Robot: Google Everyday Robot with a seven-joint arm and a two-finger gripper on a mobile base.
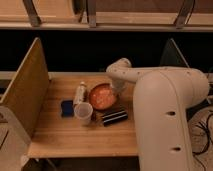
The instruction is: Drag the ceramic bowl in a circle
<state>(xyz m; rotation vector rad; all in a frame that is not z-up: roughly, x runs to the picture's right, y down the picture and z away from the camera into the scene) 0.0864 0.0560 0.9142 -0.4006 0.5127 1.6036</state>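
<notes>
The ceramic bowl (pixel 101 96) sits near the middle of the desk (pixel 75 142), slightly toward the far side. A clear bottle (pixel 80 92) lies just to its left, a whitish cup (pixel 83 113) stands at its near-left, and a dark packet (pixel 114 117) lies at its near-right. All three are close enough to crowd a circular path.

The claw (pixel 117 88) reaches down at the bowl's right rim with its fingers closed. I cannot tell whether they pinch the rim or only press against it.

The bowl looks stiff, glossy and fairly heavy for its size, so it should slide on the wood as one piece rather than flex. The glaze is probably slippery, and ceramic chips if knocked. The rim is the likeliest place to hold, one finger inside and one outside, keeping the base flat on the desk.
</notes>
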